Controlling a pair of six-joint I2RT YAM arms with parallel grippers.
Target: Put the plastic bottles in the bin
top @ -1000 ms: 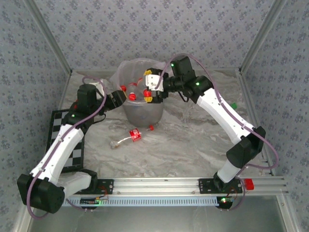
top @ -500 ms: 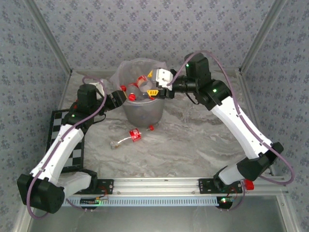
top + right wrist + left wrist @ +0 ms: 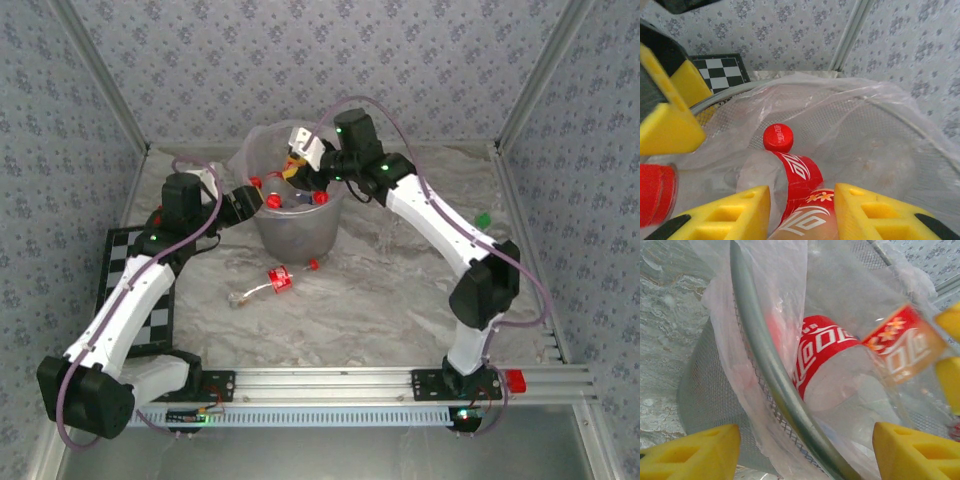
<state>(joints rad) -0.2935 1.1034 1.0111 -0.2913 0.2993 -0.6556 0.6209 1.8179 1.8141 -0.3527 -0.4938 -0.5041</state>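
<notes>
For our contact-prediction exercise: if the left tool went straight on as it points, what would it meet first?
Probably the bag-lined rim of the tall greyish metal-mesh bin, which crosses right ahead of the left tool; depth is unclear, but it looks close.

R arm swung left: right gripper (image 3: 293,167) went from the bin (image 3: 295,236) right rim to upper centre of frame, over bin's back half. Elbow pulled in from right edge. Jaws narrowed, bottle (image 3: 807,220) btwn them.
</notes>
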